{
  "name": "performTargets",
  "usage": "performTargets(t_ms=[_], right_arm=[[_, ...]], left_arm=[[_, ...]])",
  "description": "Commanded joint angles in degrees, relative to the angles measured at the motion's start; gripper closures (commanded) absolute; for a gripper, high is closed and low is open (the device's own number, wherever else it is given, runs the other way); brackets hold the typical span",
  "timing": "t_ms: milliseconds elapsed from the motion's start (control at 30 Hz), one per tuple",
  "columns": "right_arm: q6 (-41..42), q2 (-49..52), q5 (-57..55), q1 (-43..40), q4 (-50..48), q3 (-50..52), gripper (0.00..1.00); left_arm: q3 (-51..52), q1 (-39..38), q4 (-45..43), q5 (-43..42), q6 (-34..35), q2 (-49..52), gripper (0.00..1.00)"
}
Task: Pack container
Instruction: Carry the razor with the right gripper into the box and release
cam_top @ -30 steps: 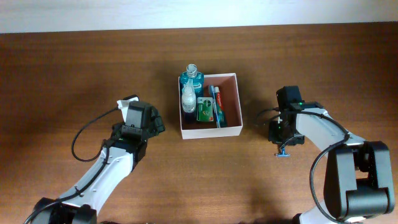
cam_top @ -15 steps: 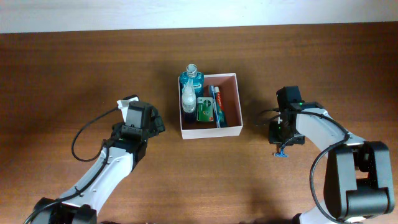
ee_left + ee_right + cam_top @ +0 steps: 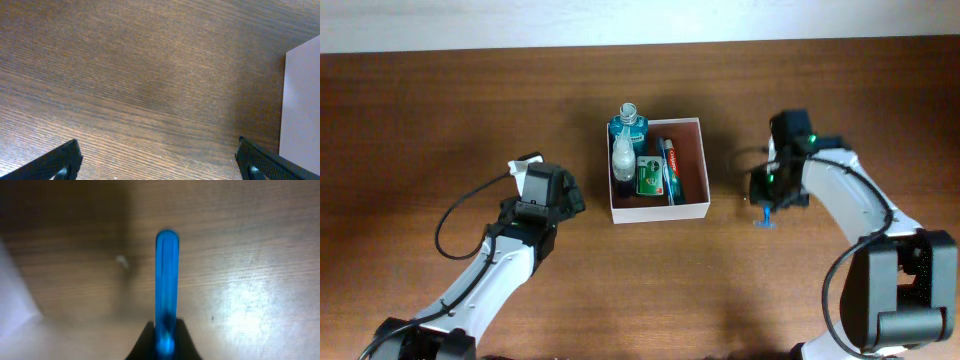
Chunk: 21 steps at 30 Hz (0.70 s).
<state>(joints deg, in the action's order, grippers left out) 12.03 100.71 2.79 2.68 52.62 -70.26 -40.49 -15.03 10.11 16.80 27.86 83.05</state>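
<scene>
Right claw (image 3: 164, 340) clamped on blue stick (image 3: 167, 275) — carried nearer container (image 3: 660, 212) over last second. Container mid-table, bottle (image 3: 628, 125) and tubes inside. Stick now near its right wall, not over it — drop-in likely next. Left claw (image 3: 160, 161) wide, idle.

The table (image 3: 420, 120) was a dark brown wood-grain surface that filled the overhead view up to a white strip (image 3: 640, 20) along its far edge. The container (image 3: 660, 211), square and white-walled, stood directly on the wood near the centre, base flat, sides parallel to the table edge.
</scene>
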Motion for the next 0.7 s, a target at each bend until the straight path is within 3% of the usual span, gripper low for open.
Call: performTargets(t_ms=[0, 67, 200, 433, 667], right_arm=[[0.3, 0.1, 5.3, 0.4, 3.2, -9.5, 0.96], [0.3, 0.1, 8.7, 1.1, 5.3, -16.6, 0.96], [0.5, 0.1, 9.7, 3.8, 4.0, -21.2, 0.96], [0.5, 1.6, 8.8, 13.5, -6.3, -19.3, 0.96], [0.5, 4.3, 0.2, 21.2, -9.1, -18.9, 0.96]], left_arm=[[-0.2, 0.2, 0.1, 0.8, -1.1, 0.2, 0.01], [-0.2, 0.2, 0.1, 0.8, -1.2, 0.2, 0.01], [-0.2, 0.2, 0.1, 0.8, -1.2, 0.2, 0.01], [-0.2, 0.2, 0.1, 0.8, -1.2, 0.2, 0.01], [-0.2, 0.2, 0.1, 0.8, -1.2, 0.2, 0.01]])
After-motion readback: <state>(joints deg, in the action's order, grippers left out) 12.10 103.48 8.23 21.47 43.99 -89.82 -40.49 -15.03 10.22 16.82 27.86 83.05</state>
